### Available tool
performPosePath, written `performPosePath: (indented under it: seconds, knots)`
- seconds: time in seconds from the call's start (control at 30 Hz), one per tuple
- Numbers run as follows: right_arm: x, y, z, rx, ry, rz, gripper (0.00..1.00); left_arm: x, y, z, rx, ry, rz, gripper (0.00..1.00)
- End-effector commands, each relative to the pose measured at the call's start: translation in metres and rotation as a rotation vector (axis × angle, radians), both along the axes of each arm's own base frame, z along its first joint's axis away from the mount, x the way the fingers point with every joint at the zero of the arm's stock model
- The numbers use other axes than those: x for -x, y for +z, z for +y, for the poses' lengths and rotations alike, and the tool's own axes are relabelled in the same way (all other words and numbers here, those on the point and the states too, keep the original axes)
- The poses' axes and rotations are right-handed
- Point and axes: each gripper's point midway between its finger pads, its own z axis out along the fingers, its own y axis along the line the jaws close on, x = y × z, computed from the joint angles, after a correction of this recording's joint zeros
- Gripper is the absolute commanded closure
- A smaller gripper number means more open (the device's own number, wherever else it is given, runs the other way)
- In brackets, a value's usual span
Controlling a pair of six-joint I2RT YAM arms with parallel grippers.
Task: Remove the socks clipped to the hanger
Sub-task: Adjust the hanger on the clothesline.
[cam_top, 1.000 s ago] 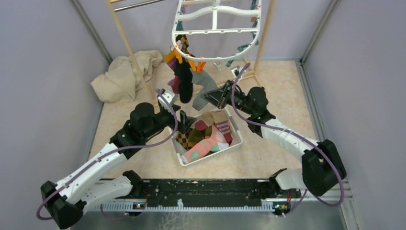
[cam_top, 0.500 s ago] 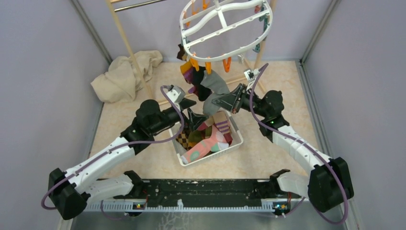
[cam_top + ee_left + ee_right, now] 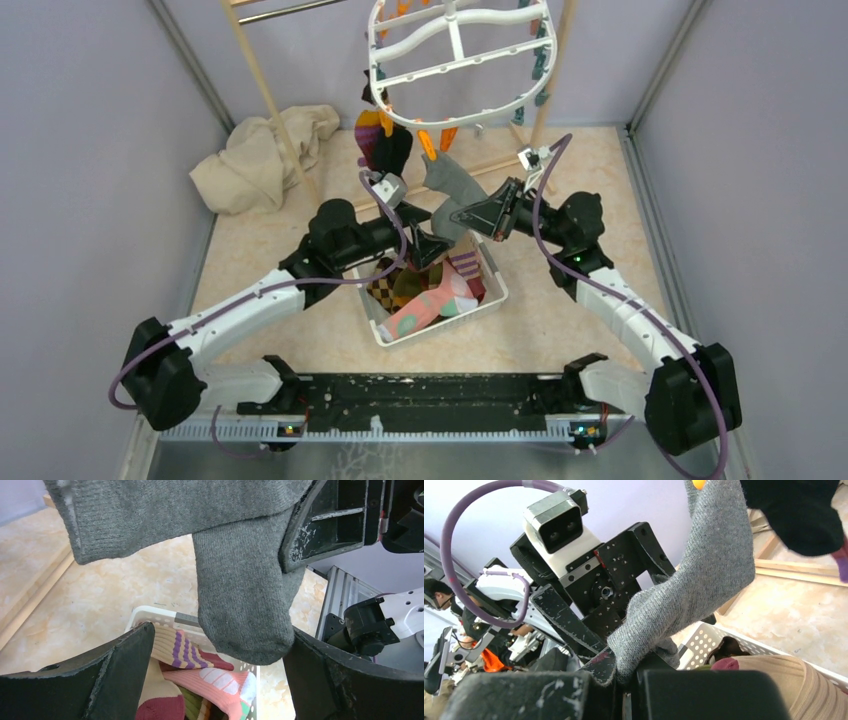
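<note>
The white oval hanger (image 3: 455, 60) hangs at the top, with orange pegs (image 3: 428, 143) under its near rim. A grey sock (image 3: 450, 180) runs down from an orange peg, and dark socks (image 3: 385, 148) hang to its left. My right gripper (image 3: 465, 215) is shut on the grey sock (image 3: 704, 575), pinching its lower part between the jaws (image 3: 629, 675). My left gripper (image 3: 425, 245) is open. The grey sock's toe (image 3: 245, 610) dangles between its spread fingers (image 3: 125, 670), touching neither pad for certain. A black sock (image 3: 799, 515) hangs beyond.
A white mesh basket (image 3: 500, 285) under both grippers holds several loose socks, among them a pink one (image 3: 210, 680) and a purple-striped one (image 3: 175, 650). A beige cloth (image 3: 260, 155) lies at the back left. Wooden rack poles (image 3: 265, 90) stand beside the hanger.
The hanger has swung and tilted. My left arm has moved right and away, bringing its open jaws round the grey sock's toe. My right gripper has drawn the sock a little rightward.
</note>
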Motion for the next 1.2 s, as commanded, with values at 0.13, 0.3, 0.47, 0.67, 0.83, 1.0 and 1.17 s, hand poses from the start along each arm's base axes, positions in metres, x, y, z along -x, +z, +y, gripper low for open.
performPosePath:
  seconds: [0.13,0.3,0.47,0.67,0.83,1.0,1.17]
  knots:
    - [0.005,0.007,-0.003,-0.018,0.014,-0.042,1.0,-0.004,0.04,-0.013,0.07,-0.03,-0.066,0.47]
    - [0.002,0.0,-0.002,-0.01,0.016,-0.03,1.0,-0.004,0.038,-0.019,0.058,-0.054,-0.04,0.77]
    - [-0.013,-0.008,-0.005,0.087,-0.056,-0.015,0.84,-0.02,0.038,-0.017,-0.042,0.063,-0.016,0.86]
    - [-0.045,-0.026,-0.046,0.357,-0.377,0.034,0.68,-0.027,0.008,-0.02,-0.332,0.289,-0.042,0.87]
    - [-0.054,-0.004,-0.095,0.486,-0.653,0.027,0.64,-0.04,-0.007,-0.026,-0.544,0.46,-0.094,0.89]
    - [-0.048,0.028,-0.141,0.547,-0.874,-0.011,0.6,-0.053,-0.022,-0.021,-0.764,0.631,-0.186,0.89]
    - [-0.04,0.049,-0.178,0.566,-1.058,-0.028,0.52,-0.066,-0.032,-0.007,-1.061,0.861,-0.364,0.88]
